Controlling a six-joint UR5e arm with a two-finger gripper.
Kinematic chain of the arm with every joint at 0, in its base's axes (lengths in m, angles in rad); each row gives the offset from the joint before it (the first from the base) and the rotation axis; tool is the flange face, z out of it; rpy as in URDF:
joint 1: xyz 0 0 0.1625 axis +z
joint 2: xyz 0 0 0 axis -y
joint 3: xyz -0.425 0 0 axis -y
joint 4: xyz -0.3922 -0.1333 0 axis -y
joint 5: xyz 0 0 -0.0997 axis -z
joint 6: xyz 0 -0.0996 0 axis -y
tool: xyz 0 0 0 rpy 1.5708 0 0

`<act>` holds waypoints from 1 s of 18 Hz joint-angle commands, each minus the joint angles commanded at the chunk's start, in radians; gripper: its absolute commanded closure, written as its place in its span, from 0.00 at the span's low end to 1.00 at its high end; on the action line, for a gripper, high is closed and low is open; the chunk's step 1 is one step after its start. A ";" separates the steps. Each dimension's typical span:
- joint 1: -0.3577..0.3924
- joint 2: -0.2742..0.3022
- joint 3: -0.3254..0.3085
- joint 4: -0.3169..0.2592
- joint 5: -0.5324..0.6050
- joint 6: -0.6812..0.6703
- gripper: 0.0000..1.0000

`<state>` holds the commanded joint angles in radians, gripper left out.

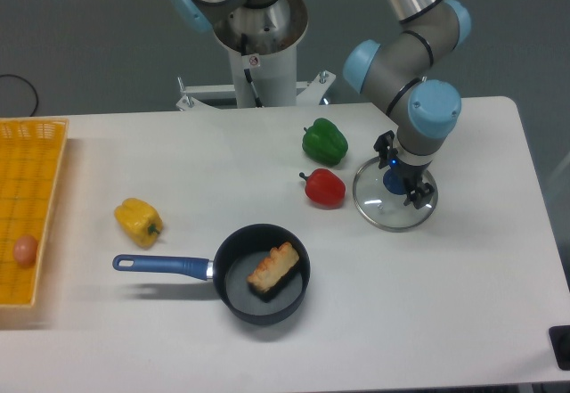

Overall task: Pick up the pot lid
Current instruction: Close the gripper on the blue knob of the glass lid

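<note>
The pot lid is a round glass disc with a metal rim and a blue knob. It lies flat on the white table, right of centre. My gripper points straight down over the lid's middle. Its black fingers stand on either side of the knob with a gap showing, so the gripper is open. The arm's wrist hides the far part of the lid.
A red pepper lies just left of the lid, with a green pepper behind it. A black pan with a blue handle holds a piece of food. A yellow pepper and a yellow basket are at the left.
</note>
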<state>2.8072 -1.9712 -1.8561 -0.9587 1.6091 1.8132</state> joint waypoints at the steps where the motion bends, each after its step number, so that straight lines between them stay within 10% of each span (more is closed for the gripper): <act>1: 0.000 0.000 0.000 0.000 0.000 0.000 0.10; 18: -0.002 0.000 0.005 -0.002 0.000 -0.003 0.29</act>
<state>2.8057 -1.9712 -1.8515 -0.9603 1.6091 1.8101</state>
